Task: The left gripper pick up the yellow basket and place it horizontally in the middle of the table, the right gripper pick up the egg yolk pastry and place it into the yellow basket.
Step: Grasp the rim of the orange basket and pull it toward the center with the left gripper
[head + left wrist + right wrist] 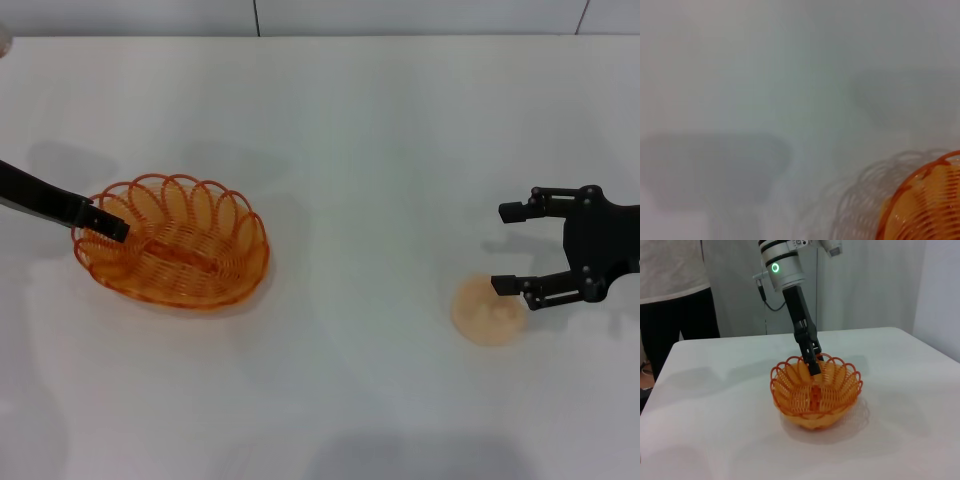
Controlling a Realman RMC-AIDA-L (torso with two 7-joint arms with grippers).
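The yellow basket (175, 245) sits on the left part of the white table (350, 150). My left gripper (103, 224) comes in from the left and is starting to close on the basket's left rim. The right wrist view shows the basket (815, 395) with the left gripper (812, 362) at its far rim. A piece of the basket's rim shows in the left wrist view (925, 205). The egg yolk pastry (487, 312) lies on the table at the right. My right gripper (507, 248) is open and empty, just behind the pastry, with its nearer fingertip over the pastry's edge.
A person (675, 290) stands beyond the table's far corner in the right wrist view. The table's far edge (300, 37) meets a wall. Bare tabletop lies between the basket and the pastry.
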